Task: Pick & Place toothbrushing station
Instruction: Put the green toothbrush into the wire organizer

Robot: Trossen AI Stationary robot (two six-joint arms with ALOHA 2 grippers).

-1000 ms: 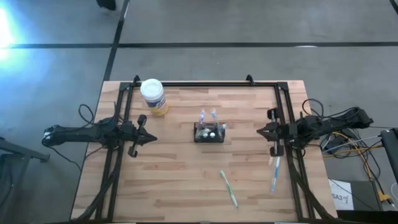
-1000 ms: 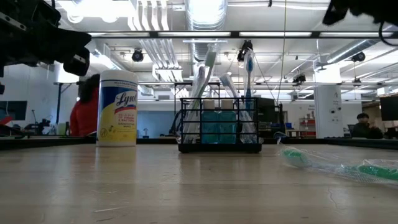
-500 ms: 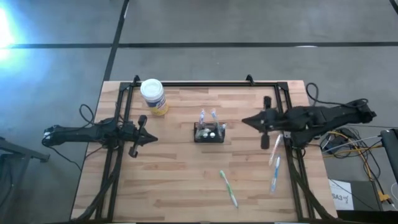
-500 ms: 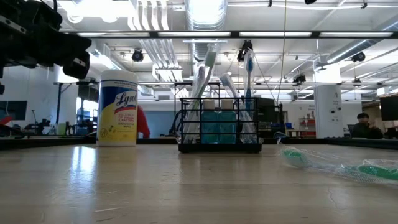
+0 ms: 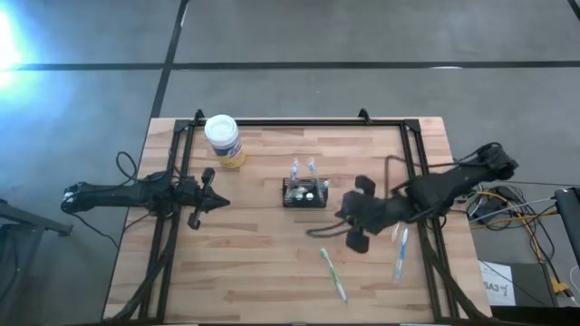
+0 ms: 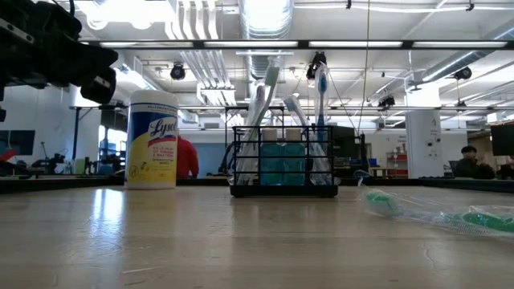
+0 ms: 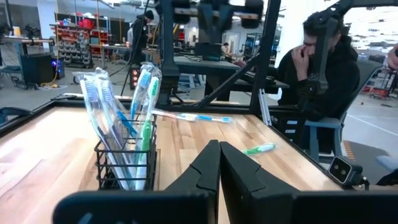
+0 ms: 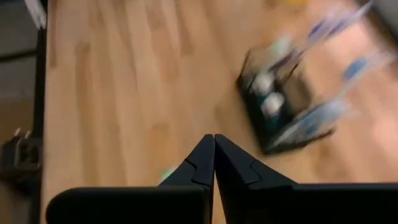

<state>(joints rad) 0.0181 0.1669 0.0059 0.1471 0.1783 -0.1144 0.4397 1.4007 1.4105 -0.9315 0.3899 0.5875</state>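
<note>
The toothbrushing station [image 5: 304,194], a small black wire box with several toothbrushes standing in it, rests on its base at the table's middle; it also shows in the low view [image 6: 283,160], the left wrist view [image 7: 124,163] and the right wrist view [image 8: 289,112]. My right gripper [image 5: 343,217] is shut and empty, just right of and nearer than the station, above the table. My left gripper [image 5: 222,203] is shut and empty at the table's left, pointing at the station.
A white-lidded wipes canister [image 5: 223,140] stands at the far left. A green toothbrush [image 5: 333,273] lies near the front edge. Wrapped blue toothbrushes [image 5: 400,252] lie at the right by the black frame rail [image 5: 420,195]. People show in the room behind.
My right gripper has swung from the table's right edge toward the middle and the near side, coming close beside the toothbrushing station. The station has stayed where it was.
</note>
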